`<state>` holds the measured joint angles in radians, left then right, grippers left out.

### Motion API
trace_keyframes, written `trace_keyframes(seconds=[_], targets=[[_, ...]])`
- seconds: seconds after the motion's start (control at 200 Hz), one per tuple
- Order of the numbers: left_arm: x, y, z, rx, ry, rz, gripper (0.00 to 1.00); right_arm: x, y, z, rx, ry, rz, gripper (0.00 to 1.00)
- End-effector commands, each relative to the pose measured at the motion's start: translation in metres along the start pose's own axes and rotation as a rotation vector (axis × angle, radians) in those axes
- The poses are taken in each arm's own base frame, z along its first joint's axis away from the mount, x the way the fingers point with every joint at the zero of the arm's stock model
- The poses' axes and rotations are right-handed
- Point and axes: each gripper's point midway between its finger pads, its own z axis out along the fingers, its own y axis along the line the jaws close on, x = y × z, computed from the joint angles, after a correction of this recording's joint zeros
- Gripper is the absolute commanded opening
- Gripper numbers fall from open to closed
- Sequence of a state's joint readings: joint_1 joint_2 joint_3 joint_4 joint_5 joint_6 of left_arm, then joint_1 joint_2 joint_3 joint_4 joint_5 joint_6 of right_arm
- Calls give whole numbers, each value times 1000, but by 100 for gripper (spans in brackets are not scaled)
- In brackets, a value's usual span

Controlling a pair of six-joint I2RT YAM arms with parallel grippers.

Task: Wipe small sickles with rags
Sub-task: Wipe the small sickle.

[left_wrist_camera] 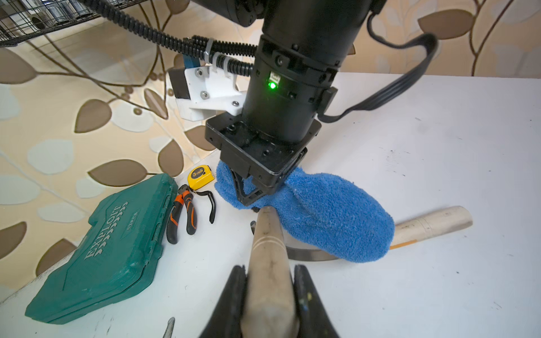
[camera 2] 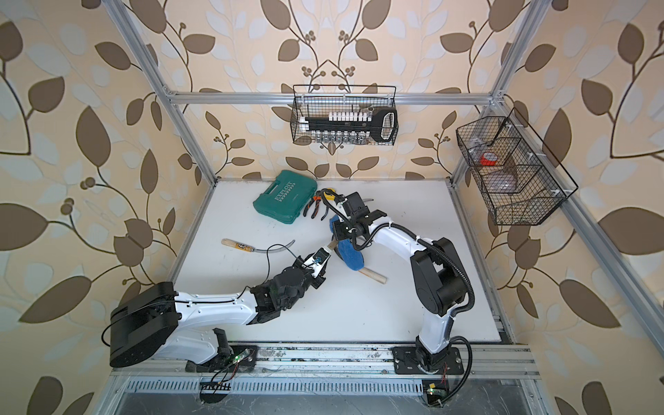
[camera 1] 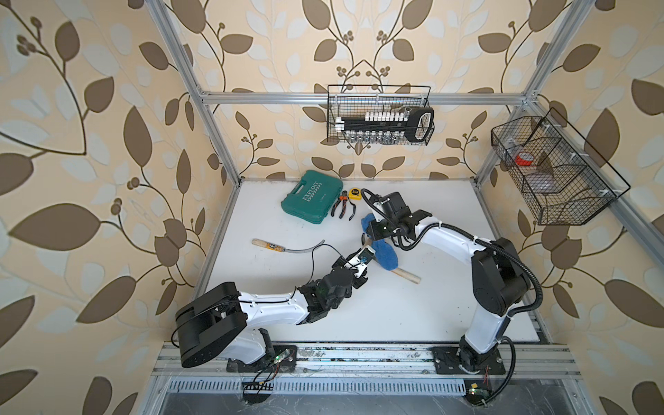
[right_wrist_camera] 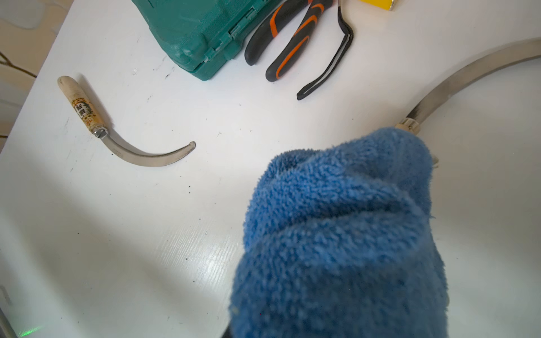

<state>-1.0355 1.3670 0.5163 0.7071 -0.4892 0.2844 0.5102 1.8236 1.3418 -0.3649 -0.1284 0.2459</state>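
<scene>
Desk (camera 1: 377, 316): the near half is open. The tool case (camera 1: 312, 197), pliers (camera 1: 344, 206) and tape measure (camera 1: 355, 194) stand by the far edge. One sickle (camera 1: 276, 246) lies alone toward the left edge, well apart from both arms.

Left gripper (left_wrist_camera: 268, 272): jaws narrow, clamped on the pale handle of a second sickle (left_wrist_camera: 268, 234).

Right gripper (left_wrist_camera: 248, 199): jaws pinched on the blue rag (left_wrist_camera: 322, 216), just beyond that handle's tip. The rag drapes over a third sickle (left_wrist_camera: 433, 222), whose handle protrudes.

1. The case (camera 1: 312, 197) lies at the back of the surface (camera 1: 431, 305), the pliers (camera 1: 343, 208) just right of it, and the tape measure (camera 1: 355, 194) beside those.
2. A lone sickle (camera 1: 266, 244) lies left of centre.
3. The cloth (camera 1: 386, 257) lies over a second sickle (camera 1: 407, 276) near the middle.
</scene>
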Motion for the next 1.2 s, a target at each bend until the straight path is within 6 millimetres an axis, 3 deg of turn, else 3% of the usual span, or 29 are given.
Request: trace_keyframes(seconds=[0.0,0.145,0.27,0.405,0.505,0.66,0.845,1.04,1.195], targets=[[-16,-5,-2,24,-52,-18,0,26,-27,9,114,89,42,0],[-16,-4,-2,22,-52,-19,0,38,-105,13,370,140,179,0],[-17,-3,-4,19,-58,-24,0,55,-156,17,482,195,270,0],[-17,-3,-4,20,-59,-25,0,70,-194,18,583,236,348,0],[-17,-3,-4,19,-59,-25,0,74,-200,22,597,255,365,0],[-18,-3,-4,20,-60,-25,0,56,-160,31,448,213,299,0],[-18,-2,-6,21,-62,-29,0,30,-79,33,215,146,175,0],[-19,-2,-7,24,-65,-32,0,16,-14,19,44,84,88,0],[-19,-2,-7,25,-65,-32,0,13,20,1,-65,40,39,0]])
